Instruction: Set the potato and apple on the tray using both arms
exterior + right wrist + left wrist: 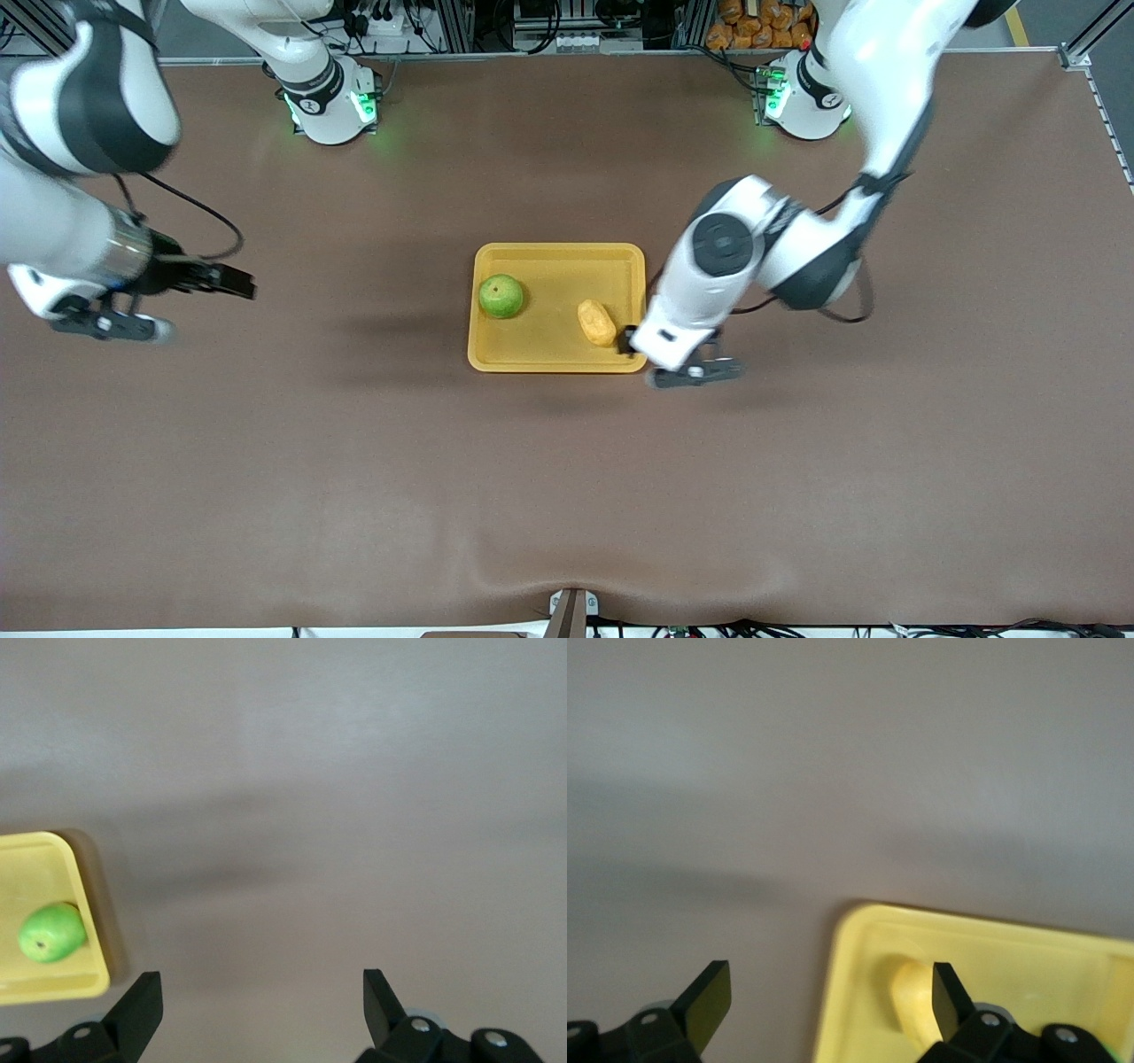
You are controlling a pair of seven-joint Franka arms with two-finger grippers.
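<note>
Front view: potato (596, 322) near tray (558, 257) edge, left hand (631, 341) open.

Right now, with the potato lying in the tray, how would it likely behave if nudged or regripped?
The potato looks smooth and oblong, so a nudge would probably roll it about its long axis rather than slide it. It seems firm, unlikely to deform under a grip. The tray's raised rim would likely stop it before it left; the apple lies well apart from it.
</note>
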